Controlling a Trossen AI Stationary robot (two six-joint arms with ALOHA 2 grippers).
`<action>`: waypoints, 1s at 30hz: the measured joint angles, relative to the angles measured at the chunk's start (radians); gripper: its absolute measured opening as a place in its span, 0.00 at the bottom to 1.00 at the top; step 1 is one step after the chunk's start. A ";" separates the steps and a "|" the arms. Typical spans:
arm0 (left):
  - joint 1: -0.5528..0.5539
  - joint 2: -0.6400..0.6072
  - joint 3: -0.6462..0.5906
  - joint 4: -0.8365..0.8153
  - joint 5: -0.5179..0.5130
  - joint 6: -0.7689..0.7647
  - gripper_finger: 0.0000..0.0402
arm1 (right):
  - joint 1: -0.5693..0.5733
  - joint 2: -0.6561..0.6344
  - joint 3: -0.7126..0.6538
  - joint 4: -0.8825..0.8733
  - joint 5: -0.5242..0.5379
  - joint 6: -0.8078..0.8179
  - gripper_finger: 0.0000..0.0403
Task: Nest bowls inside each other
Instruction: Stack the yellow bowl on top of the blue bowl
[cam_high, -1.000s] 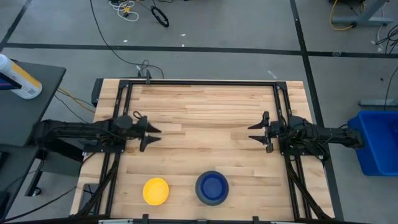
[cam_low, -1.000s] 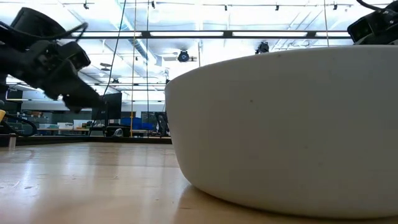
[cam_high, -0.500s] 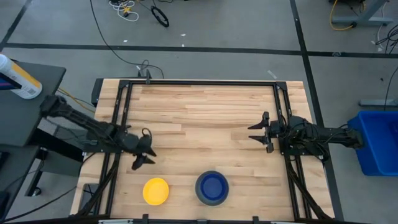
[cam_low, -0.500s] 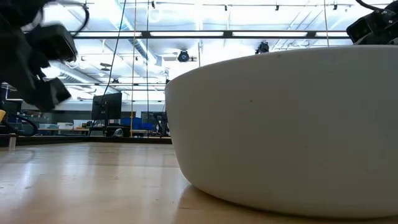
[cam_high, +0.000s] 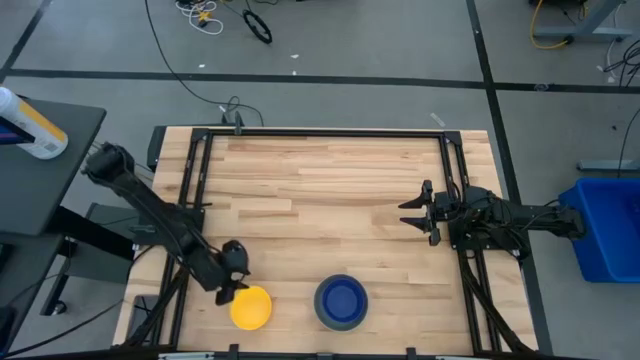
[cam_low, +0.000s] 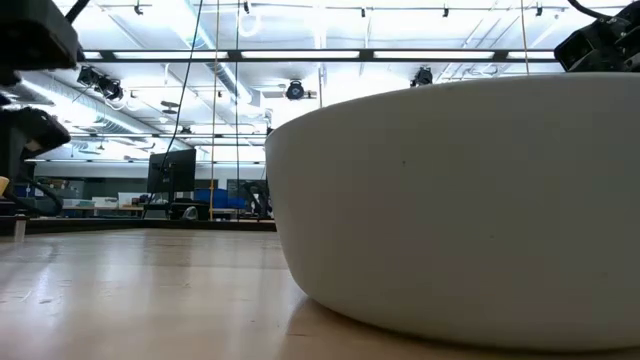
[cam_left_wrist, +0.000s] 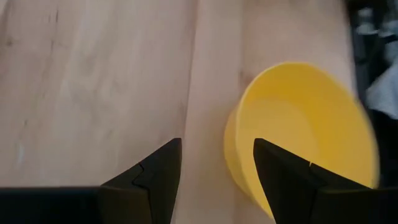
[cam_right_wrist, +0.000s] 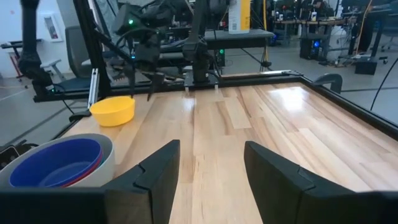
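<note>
Near the front edge of the wooden bench (cam_high: 320, 180) sits a small round yellow plastic bowl (cam_high: 250, 307), its rim just beside the left gripper (cam_high: 230, 290), whose parted fingers (cam_left_wrist: 152, 177) hold nothing. Beside it, a grey plastic bowl (cam_high: 341, 322) holds nested dark blue (cam_high: 341, 298) and red (cam_right_wrist: 93, 167) bowls. Well apart, the right gripper (cam_high: 417, 211) hovers with empty fingers spread.

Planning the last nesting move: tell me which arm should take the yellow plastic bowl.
Left. The left gripper is open right beside the small round yellow plastic bowl; the right gripper waits farther away, near the table's right edge.
</note>
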 joint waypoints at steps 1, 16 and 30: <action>-0.004 0.030 0.010 0.000 -0.005 -0.004 0.52 | 0.000 0.000 0.000 0.000 0.000 0.000 0.47; -0.004 0.180 0.072 0.044 0.013 -0.001 0.34 | 0.000 0.000 0.000 0.000 0.000 -0.003 0.47; -0.015 0.180 0.072 0.260 -0.205 0.278 0.02 | 0.000 0.000 0.000 0.000 0.000 -0.003 0.49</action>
